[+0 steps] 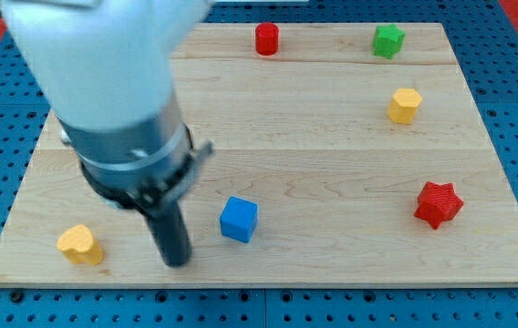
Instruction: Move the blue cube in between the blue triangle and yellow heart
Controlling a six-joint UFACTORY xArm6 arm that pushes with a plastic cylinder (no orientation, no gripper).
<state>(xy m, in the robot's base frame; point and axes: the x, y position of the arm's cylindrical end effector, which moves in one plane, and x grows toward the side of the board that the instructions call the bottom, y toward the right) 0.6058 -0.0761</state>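
Blue pegboard surrounds a pale wooden table that fills most of the view.

Items noted from the view's left to the view's right:

- Yellow heart: lies near the table's bottom-left corner, flat on the wood.
- Arm: a large white and grey body comes in from the view's top left and covers much of the table's left part. It ends in a dark rod; no gripper is fitted, so no spread or pressed-together state applies.
- My tip: rests low on the table, between the yellow heart and the blue cube, apart from both, a little nearer the cube.
- Blue cube: sits just to the view's right of the rod, slightly higher up than the tip, not touching it.
- Red cylinder: upright at the table's top edge, near the middle.
- Green star: at the top edge, further right.
- Yellow hexagonal block: below the green star.
- Red star: lower right, well apart from the others.

Blue triangle: not visible; whether the arm hides it cannot be told.
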